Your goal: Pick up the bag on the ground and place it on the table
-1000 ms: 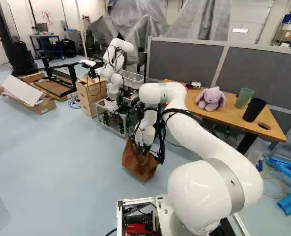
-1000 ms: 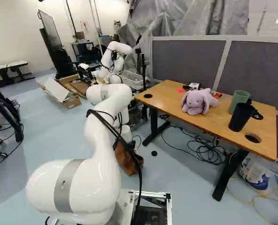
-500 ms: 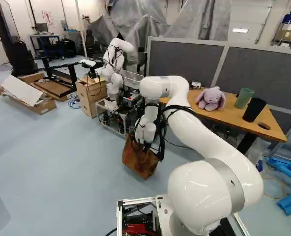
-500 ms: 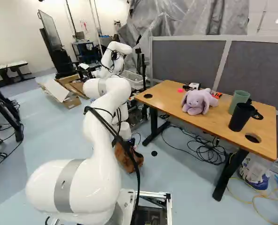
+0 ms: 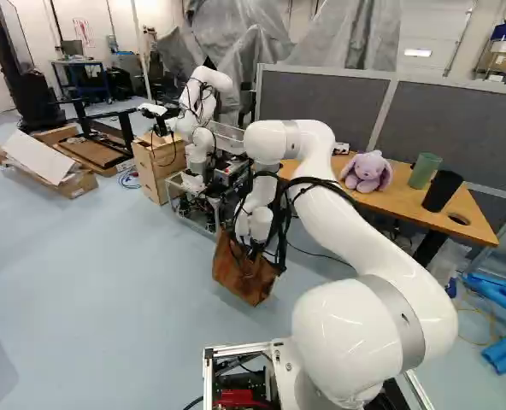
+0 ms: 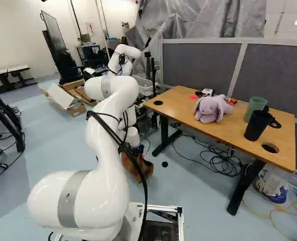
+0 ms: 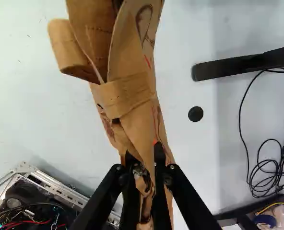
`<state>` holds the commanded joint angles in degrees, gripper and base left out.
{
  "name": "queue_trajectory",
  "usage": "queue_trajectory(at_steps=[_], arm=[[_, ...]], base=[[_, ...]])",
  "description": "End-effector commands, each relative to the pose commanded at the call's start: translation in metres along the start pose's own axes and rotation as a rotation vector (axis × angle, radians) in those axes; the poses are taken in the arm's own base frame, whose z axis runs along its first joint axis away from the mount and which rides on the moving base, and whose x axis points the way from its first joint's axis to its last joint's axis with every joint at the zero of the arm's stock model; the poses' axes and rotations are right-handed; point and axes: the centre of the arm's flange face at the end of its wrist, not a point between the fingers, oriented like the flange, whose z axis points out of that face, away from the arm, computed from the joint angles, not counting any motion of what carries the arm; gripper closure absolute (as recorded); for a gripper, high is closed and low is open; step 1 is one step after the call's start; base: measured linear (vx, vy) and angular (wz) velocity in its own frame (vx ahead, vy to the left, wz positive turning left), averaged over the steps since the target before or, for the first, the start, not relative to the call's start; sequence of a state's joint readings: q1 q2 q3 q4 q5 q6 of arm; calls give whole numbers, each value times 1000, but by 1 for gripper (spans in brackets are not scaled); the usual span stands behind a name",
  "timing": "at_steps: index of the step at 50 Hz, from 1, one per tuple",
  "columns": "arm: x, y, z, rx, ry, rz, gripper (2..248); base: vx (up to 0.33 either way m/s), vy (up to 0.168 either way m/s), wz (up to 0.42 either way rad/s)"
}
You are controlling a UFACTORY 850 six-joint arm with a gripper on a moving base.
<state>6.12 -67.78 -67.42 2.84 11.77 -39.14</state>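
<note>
We find the tool (image 5: 252,250) closed from both sides on the brown bag (image 5: 243,278), gripping its upper part. In both base views we record the bag at eight o'clock from the bench (image 6: 239,133) (floor (image 6: 58,145) contact, we cannot tell).

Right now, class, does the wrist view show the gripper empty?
No, the two fingers of the gripper pinch the brown bag between them, one on each side.
</note>
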Motion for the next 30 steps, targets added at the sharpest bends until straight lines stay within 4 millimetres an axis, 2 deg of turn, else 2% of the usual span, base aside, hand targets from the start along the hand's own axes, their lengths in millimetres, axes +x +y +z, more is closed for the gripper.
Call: queue_trajectory(at_steps=[30], arm=[[3, 3, -45, -16, 22, 0, 225]], base=[[0, 0, 0]])
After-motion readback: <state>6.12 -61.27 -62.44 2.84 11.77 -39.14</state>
